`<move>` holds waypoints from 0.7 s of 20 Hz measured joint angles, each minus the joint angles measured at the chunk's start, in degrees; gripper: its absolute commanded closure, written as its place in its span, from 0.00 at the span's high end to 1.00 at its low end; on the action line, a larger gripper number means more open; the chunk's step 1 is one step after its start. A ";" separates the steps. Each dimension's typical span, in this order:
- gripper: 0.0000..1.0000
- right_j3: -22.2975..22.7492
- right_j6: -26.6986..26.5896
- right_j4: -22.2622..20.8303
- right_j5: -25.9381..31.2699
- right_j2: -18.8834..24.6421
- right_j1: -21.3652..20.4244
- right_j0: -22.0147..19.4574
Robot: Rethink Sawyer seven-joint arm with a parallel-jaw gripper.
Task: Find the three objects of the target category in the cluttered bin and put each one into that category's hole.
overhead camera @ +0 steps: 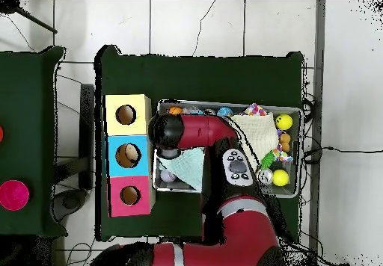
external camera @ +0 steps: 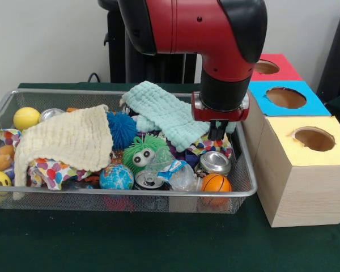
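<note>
Front view: the arm (external camera: 215, 34) comes down over the bin (external camera: 5, 105) at its 3 o'clock end, next to the boxes. The gripper (external camera: 217, 131) dips just above a silver can (external camera: 214, 162), with the mint cloth (external camera: 167, 113) at its 10 o'clock. Only dark tips show under the red wrist, closed together with nothing between them. The bin is full: a cream cloth (external camera: 65, 139) at 9 o'clock covers part of the pile, with a yellow ball (external camera: 26, 118) beyond it at 10 o'clock, a blue spiky ball (external camera: 122, 127) and a green fuzzy toy (external camera: 143, 153) near the middle, a globe ball (external camera: 116, 177) and a second can (external camera: 150, 180) at 6 o'clock, and a basketball (external camera: 215, 183) at 5 o'clock. Three boxes stand outside the bin at 3 o'clock: yellow box (external camera: 306, 144), blue box (external camera: 286, 97), red box (external camera: 269, 67). Nothing is visible inside the holes from this angle.

Overhead view: the arm's head hides the bin's 9 o'clock end, right beside the boxes, and the gripper itself is not visible. The blue box's hole (overhead camera: 129, 155) seems to hold something pale; the other two look dark.

Which category is wanted does not show. Judging by the crowded bin, most of the search is probably left, and the cans at the box end are the likeliest candidates.
</note>
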 measured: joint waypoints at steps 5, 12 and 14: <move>0.00 0.01 0.00 -0.01 0.00 0.55 -0.98 -0.38; 0.00 0.01 0.00 -0.02 1.94 0.98 -3.06 -0.95; 0.00 -0.32 0.00 -0.05 2.68 0.98 -3.38 -0.99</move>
